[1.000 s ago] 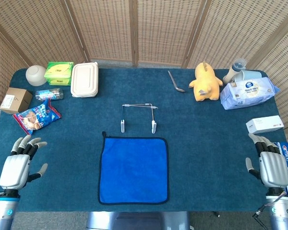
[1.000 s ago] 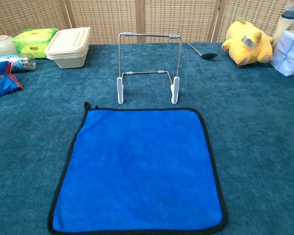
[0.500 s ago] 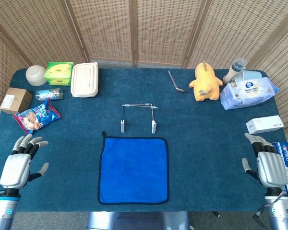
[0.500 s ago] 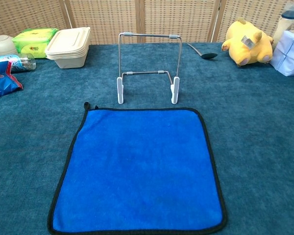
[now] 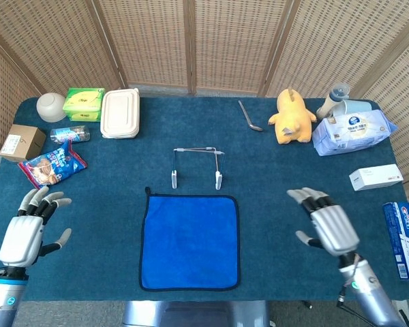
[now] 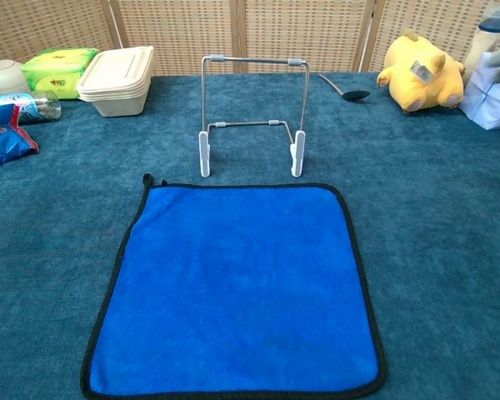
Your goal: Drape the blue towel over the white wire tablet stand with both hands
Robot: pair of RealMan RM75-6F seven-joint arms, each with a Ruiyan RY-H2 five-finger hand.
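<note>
A blue towel (image 5: 189, 240) (image 6: 236, 284) with a black hem lies flat near the table's front edge. Just behind it stands the white wire tablet stand (image 5: 197, 166) (image 6: 252, 114), upright and bare. My left hand (image 5: 28, 229) hovers at the front left with fingers spread, holding nothing, well left of the towel. My right hand (image 5: 329, 222) is open with fingers apart, to the right of the towel and apart from it. In the chest view only a blurred fingertip shows at the upper right edge.
At the back left are a white bowl (image 5: 51, 106), a green pack (image 5: 83, 103), a lidded food box (image 5: 120, 113), a small bottle (image 5: 70, 133), a snack bag (image 5: 52, 164) and a cardboard box (image 5: 22, 142). A spoon (image 5: 249, 116), yellow plush (image 5: 291, 116), wipes pack (image 5: 352, 133) and white box (image 5: 375, 177) lie right.
My right hand has moved left and forward from the table's right edge toward the towel. The left hand has barely shifted. Towel and stand are unmoved.
</note>
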